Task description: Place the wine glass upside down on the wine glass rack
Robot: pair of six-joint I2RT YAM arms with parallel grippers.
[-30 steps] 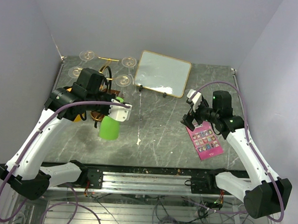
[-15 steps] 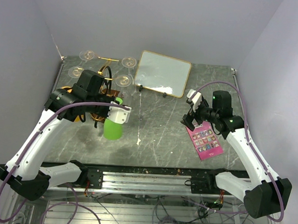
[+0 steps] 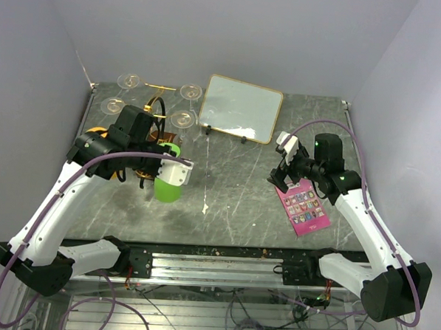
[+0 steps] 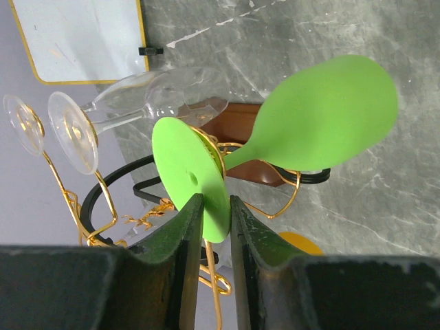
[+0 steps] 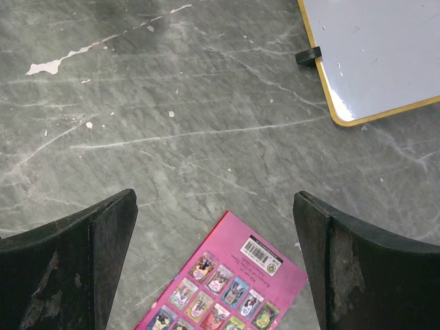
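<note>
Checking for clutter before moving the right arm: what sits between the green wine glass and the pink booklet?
Top view: only bare marble table with a small white smear between the green wine glass and pink booklet.

The top view looks down from above and behind the arm bases over the whole worktop (image 3: 234,182). The left wrist view sits close beside the wine glass rack (image 4: 237,118) near the far left corner. The right wrist view faces down toward the middle of the table, sharing the white board (image 5: 385,48) and pink booklet (image 5: 227,282) with the top view.

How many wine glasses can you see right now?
6: four clear ones on the rack, back left, back right, front left, front right; an orange one there too, partly hidden by the left arm; the green one nearest, foot between the left gripper's fingers. The left arm may hide more.
</note>
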